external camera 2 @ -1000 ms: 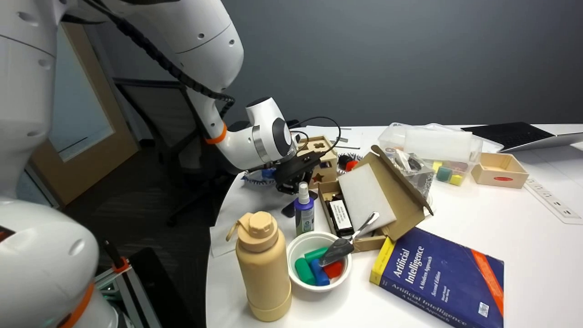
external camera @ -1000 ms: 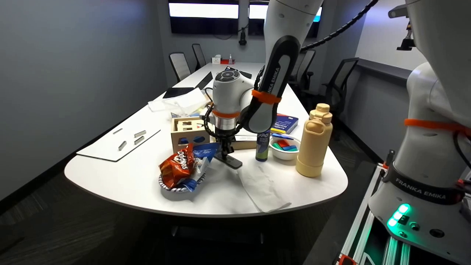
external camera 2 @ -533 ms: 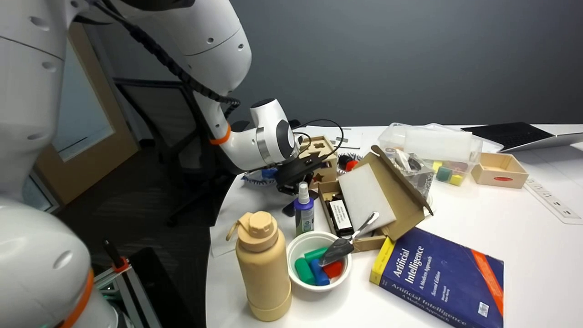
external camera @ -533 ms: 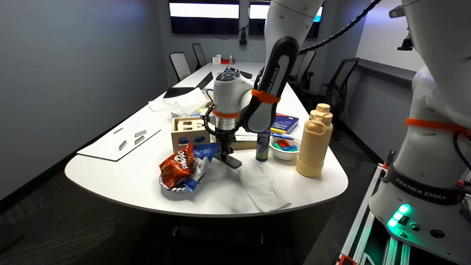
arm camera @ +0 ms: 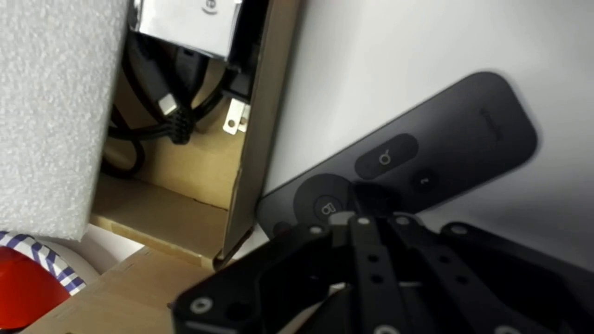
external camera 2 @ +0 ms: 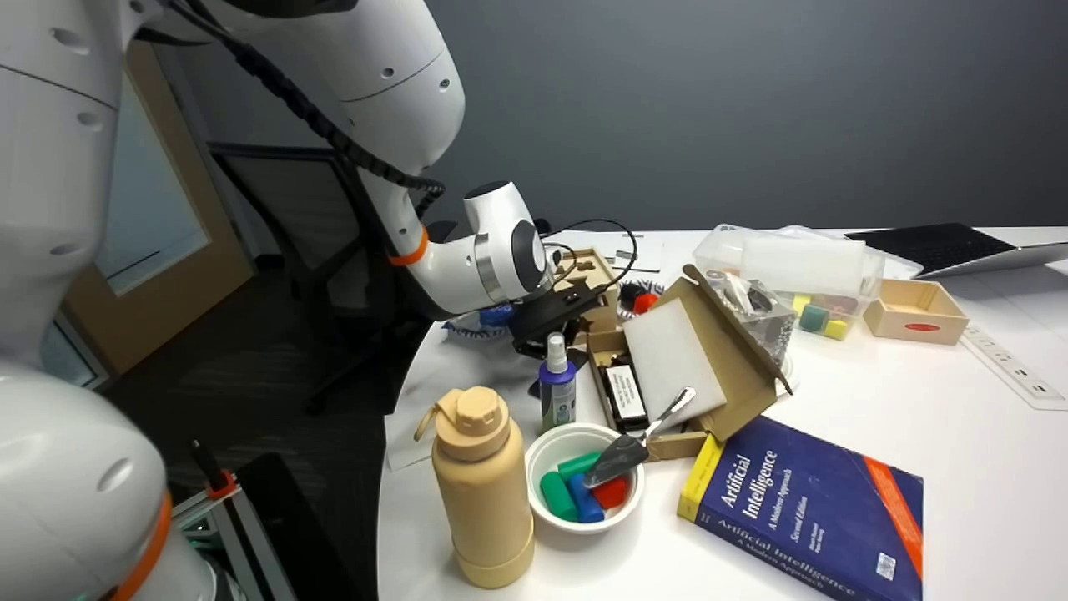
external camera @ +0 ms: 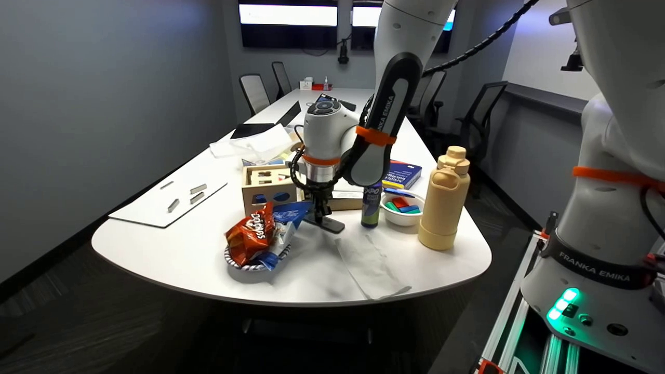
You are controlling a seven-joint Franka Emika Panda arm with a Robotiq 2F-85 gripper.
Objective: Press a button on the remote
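One pincer [arm camera: 373,204], fingers together, over remote [arm camera: 410,155]; contact unclear.

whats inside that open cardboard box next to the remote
Inside the cardboard box: black cables, metal plug prongs and a white-labelled black block. The white foam sheet covers part, so anything beneath it can't be seen.

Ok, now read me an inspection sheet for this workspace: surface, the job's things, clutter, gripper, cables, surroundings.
Surface: white table, a white sheet lying on it.
Job's things: black remote on the table, buttons up.
Clutter: tan bottle upright, blue book, white bowl of coloured blocks, open cardboard box beside the remote.
Gripper: looks shut, over the remote; contact cannot be told.
Cables: black cables in the box, thick black cable along the arm.
Surroundings: office chairs, wall screens.
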